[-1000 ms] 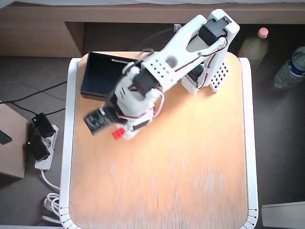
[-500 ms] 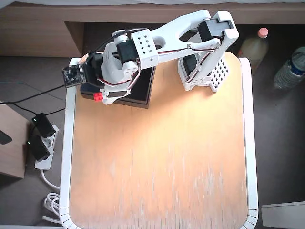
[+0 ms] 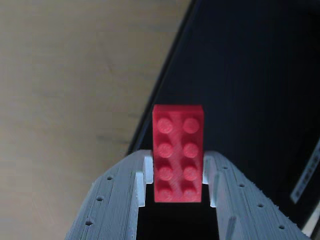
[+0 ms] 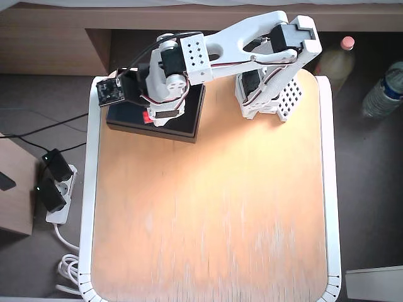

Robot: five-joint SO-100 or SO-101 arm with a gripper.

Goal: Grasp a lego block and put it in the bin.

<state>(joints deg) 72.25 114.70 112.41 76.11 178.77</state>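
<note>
Gripper (image 3: pixel 177 192) clamped on the red block (image 3: pixel 178 152) — studs face the wrist camera. Overhead, the block (image 4: pixel 147 117) hangs above the black bin (image 4: pixel 189 123) at the table's (image 4: pixel 208 214) eleven o'clock corner — not released.

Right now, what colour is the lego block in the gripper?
Bright red, clearest in the wrist view, where the lego block sits between the gripper fingers.

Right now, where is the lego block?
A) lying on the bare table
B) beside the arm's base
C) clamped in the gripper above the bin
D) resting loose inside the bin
C: the wrist view shows the lego block clamped in the gripper, with the bin behind it.
</note>
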